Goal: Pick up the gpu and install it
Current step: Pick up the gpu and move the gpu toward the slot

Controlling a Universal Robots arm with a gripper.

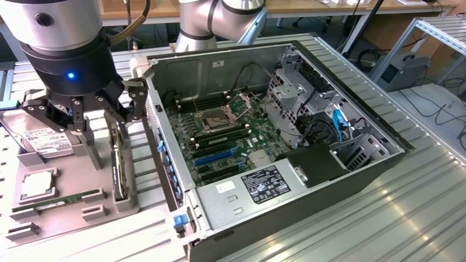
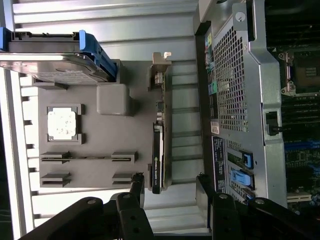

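While the gripper (image 1: 78, 117) hangs wide open and empty over the tray (image 1: 80, 174), the gpu (image 1: 119, 164) stands on edge below it, beside the case (image 1: 357, 174). Long axis crosswise to closing line. Card off-centre, nearer one finger (image 2: 138, 192).

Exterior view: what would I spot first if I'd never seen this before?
The big computer case lies open in the middle, with its green motherboard showing inside. On the exterior view's left, the robot's black gripper hangs open over a grey tray. It is close to the gpu, which stands on its edge there.
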